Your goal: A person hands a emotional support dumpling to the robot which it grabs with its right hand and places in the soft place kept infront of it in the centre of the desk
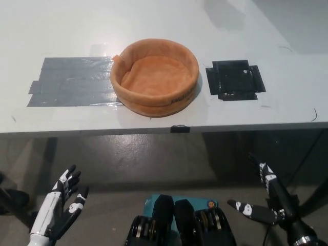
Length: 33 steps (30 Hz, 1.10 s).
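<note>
Orange plush bed (154, 77) empty, centre of surface (154, 20). Dumpling not in view, no person visible. Right robot hand (264, 205) below bed, fingers spread, empty; should rise palm-up for handover. Left robot hand (64, 202) rests low, open.

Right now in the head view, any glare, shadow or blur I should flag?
Head view: glare streaks on the grey tape and specks on the black tape; the desk is near washed out; the bed is sharp, with soft shadow inside its near wall; under the desk it is dim, yet the open left hand stays clear, while the right hand's dark fingers blur into the dark.
</note>
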Tool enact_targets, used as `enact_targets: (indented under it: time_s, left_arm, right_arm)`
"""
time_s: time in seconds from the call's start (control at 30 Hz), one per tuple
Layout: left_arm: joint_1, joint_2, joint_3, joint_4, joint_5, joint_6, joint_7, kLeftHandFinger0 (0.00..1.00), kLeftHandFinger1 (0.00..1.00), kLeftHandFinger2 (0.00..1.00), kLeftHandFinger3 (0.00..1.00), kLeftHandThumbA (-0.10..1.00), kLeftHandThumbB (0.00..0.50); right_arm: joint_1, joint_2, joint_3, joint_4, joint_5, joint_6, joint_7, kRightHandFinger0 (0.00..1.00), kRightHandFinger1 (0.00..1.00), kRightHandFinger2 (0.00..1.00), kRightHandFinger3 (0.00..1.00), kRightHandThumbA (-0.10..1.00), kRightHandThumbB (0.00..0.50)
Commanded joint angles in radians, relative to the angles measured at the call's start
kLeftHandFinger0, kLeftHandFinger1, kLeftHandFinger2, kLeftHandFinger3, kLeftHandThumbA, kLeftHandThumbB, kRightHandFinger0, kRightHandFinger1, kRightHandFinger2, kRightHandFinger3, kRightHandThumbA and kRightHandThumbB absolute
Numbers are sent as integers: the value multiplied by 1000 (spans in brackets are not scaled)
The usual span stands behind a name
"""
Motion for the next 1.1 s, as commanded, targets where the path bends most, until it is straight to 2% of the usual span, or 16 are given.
enact_targets:
  time_s: [0.0,0.03,0.17,0.23,0.37,0.4,0.5,0.53,0.6,0.67,0.7,0.77,0.83,0.9,1.07]
  left_arm:
    - [7,-1,-17,-12,1,-28,-22,1000,1000,1000,1000,752,4]
    - [10,-7,-16,-12,-13,-32,-23,1000,1000,1000,1000,779,19]
    - [15,-22,-15,-6,-27,-53,-22,1000,1000,1000,1000,804,25]
    - [20,-41,-16,-10,-18,-67,-9,1000,1000,1000,1000,809,16]
    - [13,-83,-15,-22,-7,-99,11,1000,1000,1000,1000,830,1]
    - [7,-92,-15,-29,0,-100,15,1000,1000,1000,1000,840,11]
    - [-17,-109,-13,-33,3,-89,11,1000,1000,1000,1000,899,0]
    - [-21,-112,-11,-32,3,-86,9,1000,1000,1000,1000,895,0]
    - [-32,-120,-12,-27,14,-75,11,1000,1000,1000,1000,881,0]
    - [-47,-118,-15,-18,28,-71,7,1000,1000,1000,1000,868,13]
    - [-60,-118,-16,-13,31,-71,6,1000,1000,1000,1000,861,33]
    - [-70,-116,-14,-18,33,-66,5,1000,1000,1000,1000,847,33]
    - [-80,-114,-9,-19,38,-65,8,1000,1000,1000,1000,840,55]
    - [-83,-108,-1,-24,35,-59,6,1000,1000,1000,1000,838,42]
    - [-68,-102,-1,-11,33,-65,-2,1000,1000,1000,1000,818,45]
  right_arm:
    - [29,-13,-22,-40,2,-68,-3,1000,1000,1000,1000,927,206]
    - [36,-8,-25,-42,9,-73,-4,1000,1000,1000,1000,934,220]
    - [57,20,-34,-55,54,-85,3,1000,1000,1000,1000,924,229]
    - [70,37,-34,-75,71,-78,7,1000,1000,1000,1000,927,204]
    - [85,60,-36,-95,54,-94,-8,1000,1000,1000,1000,936,190]
    - [91,65,-38,-106,51,-94,-12,1000,1000,1000,1000,936,185]
    - [98,86,-57,-134,43,-101,-34,1000,1000,1000,1000,955,210]
    - [98,90,-62,-141,42,-105,-36,1000,1000,1000,1000,960,201]
    - [92,92,-79,-163,42,-119,-41,1000,1000,1000,1000,923,150]
    - [83,95,-97,-191,28,-115,-56,1000,1000,1000,1000,875,151]
    - [74,92,-112,-232,-1,-95,-72,1000,1000,1000,1000,865,163]
    - [59,91,-129,-293,-49,-68,-92,1000,1000,1000,1000,854,193]
    - [24,79,-146,-379,-122,-26,-100,1000,1000,1000,1000,857,221]
    - [-46,61,-159,-448,-187,16,-98,1000,1000,1000,1000,904,259]
    - [-263,-4,-183,-501,-262,180,-56,1000,1000,1000,1000,939,282]
